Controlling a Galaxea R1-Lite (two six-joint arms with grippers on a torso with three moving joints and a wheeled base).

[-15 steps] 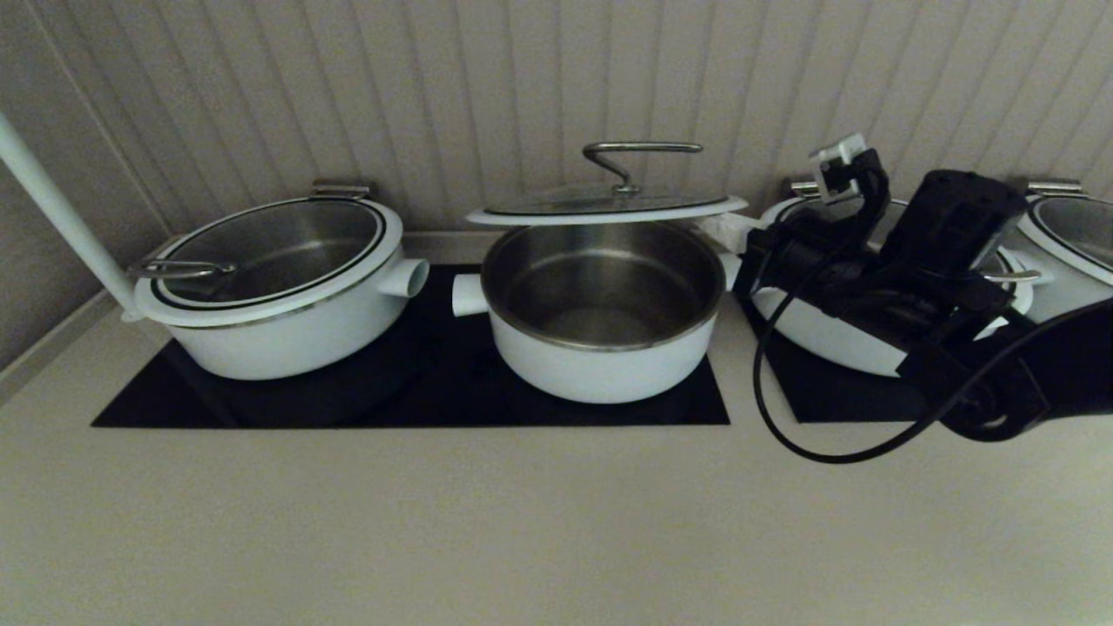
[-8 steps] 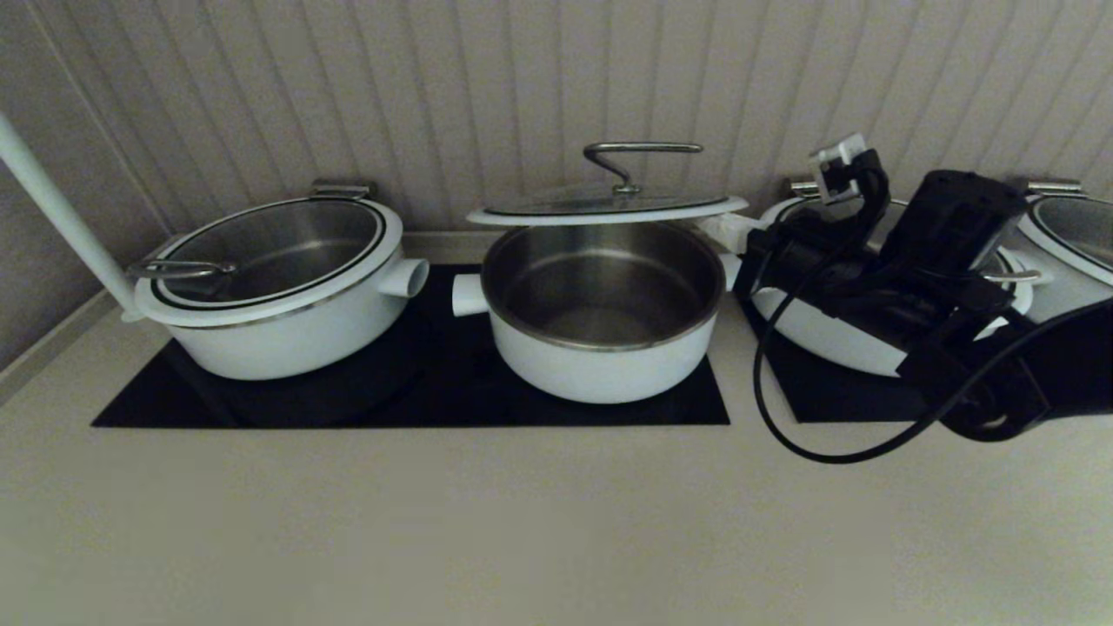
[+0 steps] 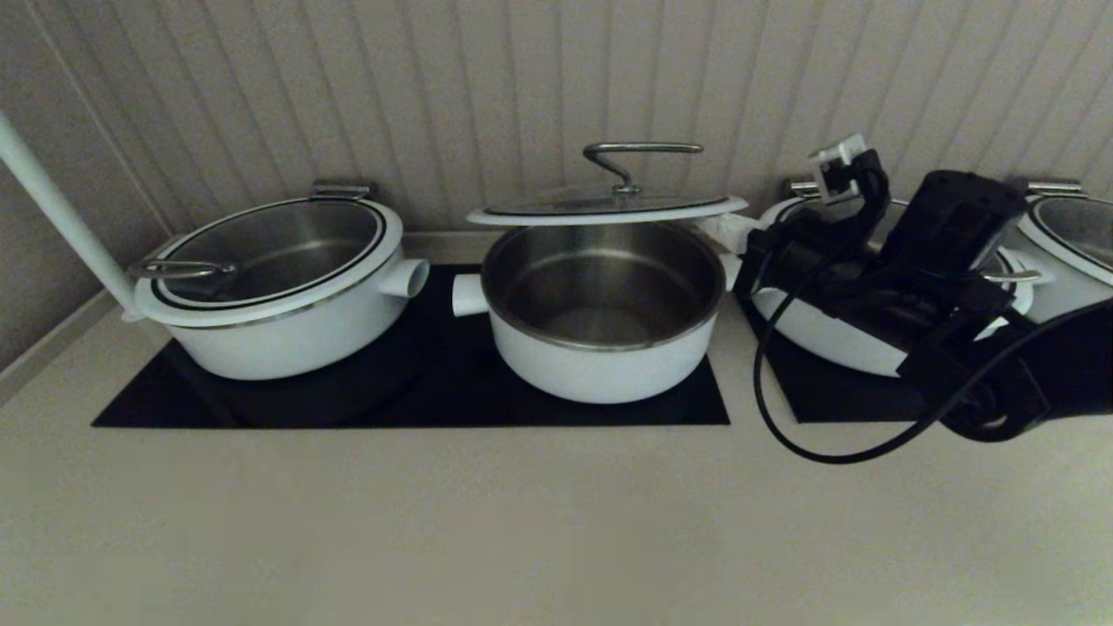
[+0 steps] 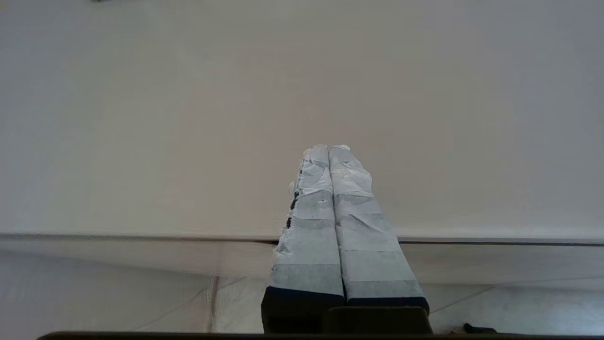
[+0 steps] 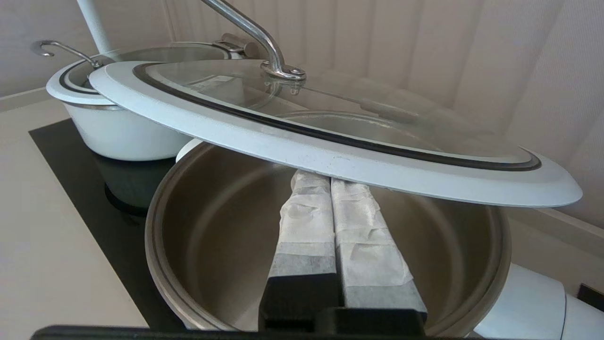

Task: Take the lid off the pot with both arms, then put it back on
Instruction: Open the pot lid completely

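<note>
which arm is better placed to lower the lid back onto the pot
Right. The right claw, shut, sits under the raised lid, over the open pot. The left claw, also shut, faces only a bare pale surface, with no pot in its view.

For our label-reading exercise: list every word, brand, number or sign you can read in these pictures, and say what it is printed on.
None can be read in any view.
The lid, the pot and the neighbouring pot show plain surfaces without print.
The right gripper, fingers shut under the lid's rim, and the left gripper, shut before a bare wall, carry only blank white wrapping.
</note>
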